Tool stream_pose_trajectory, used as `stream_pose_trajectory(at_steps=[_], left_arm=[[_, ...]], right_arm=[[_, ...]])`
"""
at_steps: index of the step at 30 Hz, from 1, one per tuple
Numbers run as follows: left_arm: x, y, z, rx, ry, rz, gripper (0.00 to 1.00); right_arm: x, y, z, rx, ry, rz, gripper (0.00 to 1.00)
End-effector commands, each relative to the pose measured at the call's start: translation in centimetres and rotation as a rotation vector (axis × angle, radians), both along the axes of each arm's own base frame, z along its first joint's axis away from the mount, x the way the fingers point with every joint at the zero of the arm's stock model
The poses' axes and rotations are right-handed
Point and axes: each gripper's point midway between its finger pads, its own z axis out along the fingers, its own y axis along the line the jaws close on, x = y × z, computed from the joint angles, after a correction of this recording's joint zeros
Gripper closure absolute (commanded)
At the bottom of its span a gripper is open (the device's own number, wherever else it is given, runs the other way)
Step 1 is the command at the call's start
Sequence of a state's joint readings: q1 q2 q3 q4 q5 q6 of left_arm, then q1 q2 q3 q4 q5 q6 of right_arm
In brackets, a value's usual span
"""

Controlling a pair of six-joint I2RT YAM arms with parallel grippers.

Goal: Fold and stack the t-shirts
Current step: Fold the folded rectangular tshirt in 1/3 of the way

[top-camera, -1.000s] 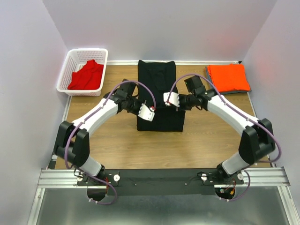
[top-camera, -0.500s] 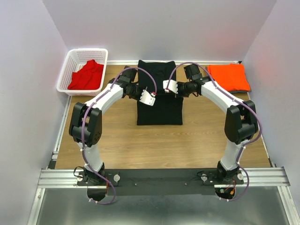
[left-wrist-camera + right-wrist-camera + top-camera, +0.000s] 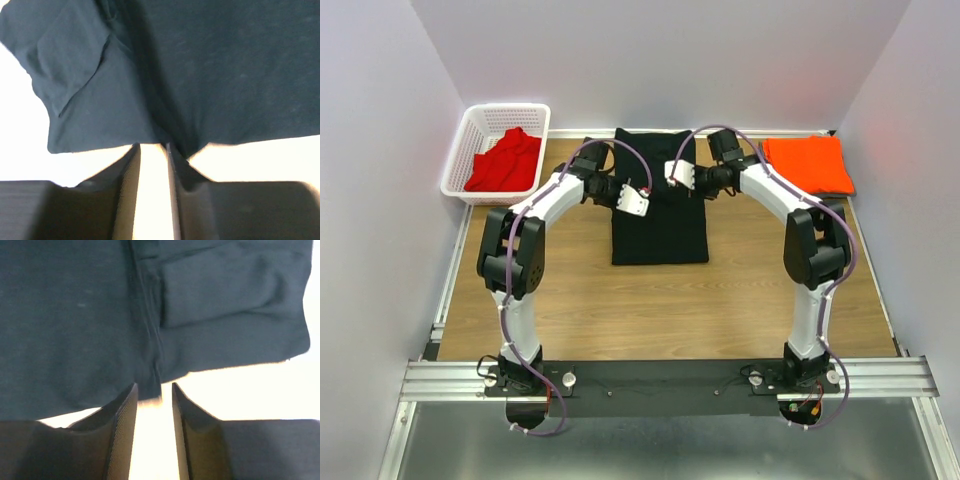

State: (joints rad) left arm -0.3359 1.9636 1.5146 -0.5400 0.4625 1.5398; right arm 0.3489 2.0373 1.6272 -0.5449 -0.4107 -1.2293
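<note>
Top external: black t-shirt (image 3: 660, 225) is lying folded at the table's (image 3: 740, 300) far centre. Orange t-shirt (image 3: 807, 165) is lying folded at far right. Red t-shirt (image 3: 505, 160) is sitting crumpled in the white basket (image 3: 463, 150) at far left. Left gripper (image 3: 636, 200) and right gripper (image 3: 675, 172) are reaching over the black cloth's far half, near each other. Wrist views: both are showing jaws slightly parted, a cloth edge lying at the tips, nothing clamped.

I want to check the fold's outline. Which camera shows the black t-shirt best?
Top external: nearly the whole black t-shirt lies in view, folded into a rectangle. Each wrist view shows only a close-up patch of its edge.
</note>
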Motion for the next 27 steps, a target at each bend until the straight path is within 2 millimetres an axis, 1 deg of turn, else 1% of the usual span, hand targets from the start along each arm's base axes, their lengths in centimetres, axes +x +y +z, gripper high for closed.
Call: stream_pose_trajectory(at_steps=[1,2,3,4,5,6,7,8,9,10,11,12,13,14,15,16,17,18,19,20,21,22,23,24,25,26,27], left_arm=[[4.0,1.6,4.8,-0.084,-0.116,0.131,0.49],[4.3,1.8,5.7,-0.102,-0.118,0.15,0.48],[4.3,2.1,6.5,-0.15,-0.085,0.193,0.48],[4.7,2.1,8.5,-0.188,-0.094,0.21,0.48],[4.1,2.1,8.9,-0.215,-0.05,0.233,0.48],[3.7,1.9,9.5,-0.262,-0.009,0.246,0.48],[2.8,1.7,10.2,-0.318,0.058,0.295,0.48],[1.7,1.6,10.0,-0.345,0.128,0.312,0.31],[0.6,0.8,10.3,-0.407,0.199,0.296,0.3],[-1.0,0.7,10.0,-0.473,0.322,0.362,0.18],[-2.0,0.2,10.1,-0.513,0.387,0.36,0.17],[-3.1,-0.4,10.1,-0.558,0.466,0.363,0.03],[-5.3,-1.4,9.7,-0.619,0.59,0.336,0.03],[-6.2,-2.2,10.0,-0.689,0.709,0.382,0.03],[-7.9,-3.1,11.0,-0.751,0.808,0.34,0.03],[-10.3,-3.4,9.3,-0.78,1.03,0.449,0.03],[-10.0,-4.0,10.1,-0.84,1.021,0.421,0.03],[-10.4,-4.3,9.8,-0.865,1.049,0.454,0.03],[-12.0,-4.2,8.6,-0.878,1.119,0.506,0.03],[-11.8,-4.6,9.3,-0.933,1.138,0.532,0.03],[-12.0,-4.6,9.1,-0.946,1.112,0.509,0.03],[-12.4,-4.7,9.2,-0.973,1.199,0.571,0.03],[-13.1,-4.6,8.0,-0.976,1.251,0.607,0.03],[-13.4,-5.1,8.1,-0.99,1.314,0.625,0.02],[-14.0,-5.3,6.8,-0.971,1.365,0.654,0.03],[-14.4,-5.6,6.3,-0.964,1.395,0.662,0.03],[-14.8,-5.8,5.9,-0.955,1.416,0.668,0.03]], right_arm=[[2.6,-0.7,2.9,0.038,-0.064,-0.096,0.55],[2.7,-0.9,3.3,0.042,-0.066,-0.111,0.51],[2.6,-1.0,3.7,0.049,-0.067,-0.127,0.51],[2.5,-1.3,4.0,0.072,-0.044,-0.174,0.51],[2.3,-1.3,5.2,0.098,-0.046,-0.201,0.51],[2.1,-1.5,5.6,0.124,-0.029,-0.236,0.51],[1.7,-1.4,6.1,0.182,0.023,-0.307,0.51],[1.3,-1.3,7.1,0.221,0.046,-0.348,0.5],[0.9,-1.5,7.2,0.254,0.083,-0.392,0.48],[0.2,-1.1,7.4,0.325,0.161,-0.462,0.45],[-0.3,-0.8,7.6,0.362,0.207,-0.494,0.41],[-0.7,-0.6,7.8,0.401,0.254,-0.526,0.33],[-1.8,0.4,7.9,0.472,0.36,-0.566,0.22],[-2.4,1.0,8.1,0.509,0.419,-0.583,0.09],[-3.8,2.3,8.2,0.578,0.554,-0.593,0.07],[-4.7,3.0,8.3,0.606,0.62,-0.59,0.02],[-5.4,3.5,8.3,0.629,0.685,-0.589,0.0],[-6.3,4.1,7.9,0.643,0.76,-0.591,0.0],[-7.7,4.9,8.1,0.673,0.873,-0.577,0.0],[-8.5,5.1,7.3,0.676,0.943,-0.594,0.0],[-9.1,5.3,6.8,0.679,0.998,-0.605,0.0],[-10.1,5.8,6.6,0.691,1.088,-0.606,0.0],[-10.5,5.9,6.2,0.695,1.136,-0.617,0.0],[-11.2,6.0,5.2,0.699,1.184,-0.635,0.0],[-12.0,6.4,5.3,0.715,1.278,-0.659,0.0],[-12.6,6.5,4.5,0.72,1.314,-0.667,0.0],[-13.2,6.9,4.3,0.717,1.348,-0.673,0.0]])
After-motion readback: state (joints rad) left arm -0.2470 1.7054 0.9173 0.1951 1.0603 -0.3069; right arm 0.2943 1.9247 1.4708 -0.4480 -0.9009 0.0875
